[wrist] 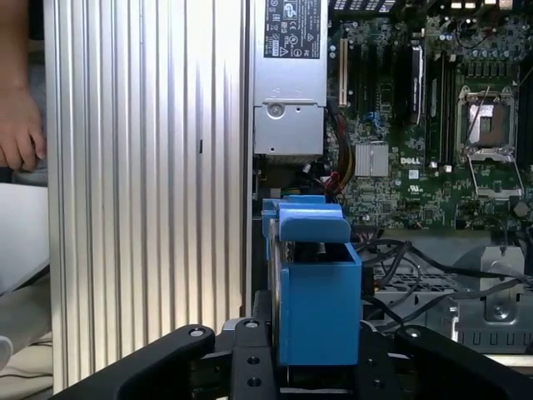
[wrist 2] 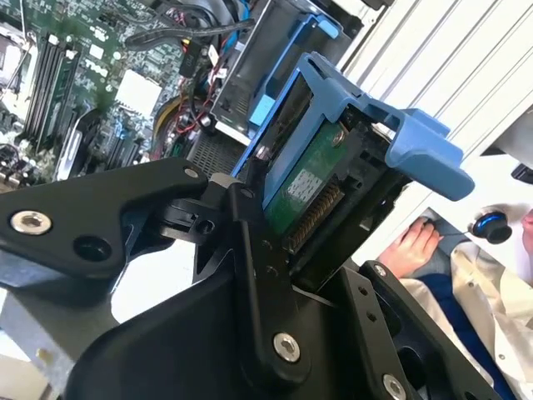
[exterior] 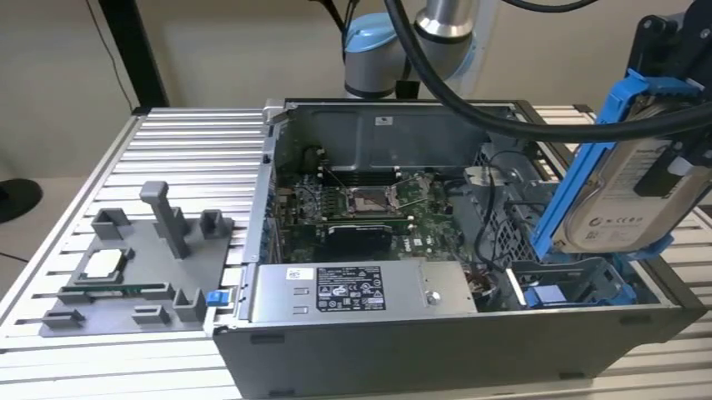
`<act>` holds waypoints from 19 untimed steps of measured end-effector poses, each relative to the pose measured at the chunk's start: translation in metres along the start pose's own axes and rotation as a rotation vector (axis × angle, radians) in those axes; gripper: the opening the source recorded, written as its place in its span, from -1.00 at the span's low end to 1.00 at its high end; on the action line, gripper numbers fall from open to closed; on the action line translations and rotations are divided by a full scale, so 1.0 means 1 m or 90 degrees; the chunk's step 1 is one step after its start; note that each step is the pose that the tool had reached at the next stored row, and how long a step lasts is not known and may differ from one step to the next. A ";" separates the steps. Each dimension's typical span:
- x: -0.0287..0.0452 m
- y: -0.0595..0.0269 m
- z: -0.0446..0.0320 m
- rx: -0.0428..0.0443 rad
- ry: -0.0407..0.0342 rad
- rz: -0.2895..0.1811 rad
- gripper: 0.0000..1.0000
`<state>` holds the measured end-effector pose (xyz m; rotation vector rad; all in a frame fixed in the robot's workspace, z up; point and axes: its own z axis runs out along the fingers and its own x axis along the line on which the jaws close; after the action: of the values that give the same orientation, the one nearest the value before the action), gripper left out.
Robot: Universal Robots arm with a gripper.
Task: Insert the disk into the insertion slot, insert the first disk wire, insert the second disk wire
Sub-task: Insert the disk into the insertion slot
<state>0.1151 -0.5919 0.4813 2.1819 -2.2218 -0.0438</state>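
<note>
Aloft, the tool [wrist: 316, 367] grips the disk [exterior: 623, 192] (blue-framed) above the open case [exterior: 445, 354].

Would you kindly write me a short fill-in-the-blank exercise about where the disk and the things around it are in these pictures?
1. The gripper is shut on the disk, whose plastic frame is coloured ____.
2. In the exterior view, the disk is held over the open computer case at that view's ____ side.
3. The grey fixture tray lies on the ribbed table at that view's ____ side.

Missing words: blue; right; left.
</note>
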 end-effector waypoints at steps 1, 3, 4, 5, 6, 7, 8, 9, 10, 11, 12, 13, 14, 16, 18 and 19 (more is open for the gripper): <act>0.0002 0.0000 0.0000 0.0000 0.0000 0.000 -1.00; 0.0006 0.0000 0.0001 0.0000 -0.0001 0.000 -1.00; 0.0008 0.0000 0.0000 0.0000 0.0000 0.000 -1.00; 0.0010 0.0000 0.0000 0.0000 0.0000 0.000 -1.00; 0.0012 0.0000 0.0000 0.0000 -0.0001 0.000 -1.00; 0.0014 0.0000 0.0000 0.0000 -0.0001 0.000 -1.00; 0.0016 0.0000 0.0000 0.0000 -0.0001 0.000 -1.00; 0.0017 -0.0001 0.0000 0.0000 -0.0001 0.000 -1.00; 0.0017 -0.0001 0.0004 0.0004 -0.0002 0.000 -1.00; 0.0017 -0.0002 0.0008 0.0016 -0.0002 0.000 -1.00; 0.0017 -0.0002 0.0016 0.0026 -0.0003 0.000 -1.00; 0.0017 -0.0002 0.0027 0.0035 -0.0003 0.000 -1.00; 0.0017 -0.0002 0.0041 0.0042 -0.0004 0.000 -1.00; 0.0017 -0.0004 0.0074 0.0049 -0.0006 0.000 -1.00; 0.0017 -0.0006 0.0108 0.0051 -0.0008 0.000 -1.00; 0.0017 -0.0007 0.0128 0.0051 -0.0014 0.000 -1.00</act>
<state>0.1152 -0.5936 0.4685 2.1868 -2.2271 -0.0374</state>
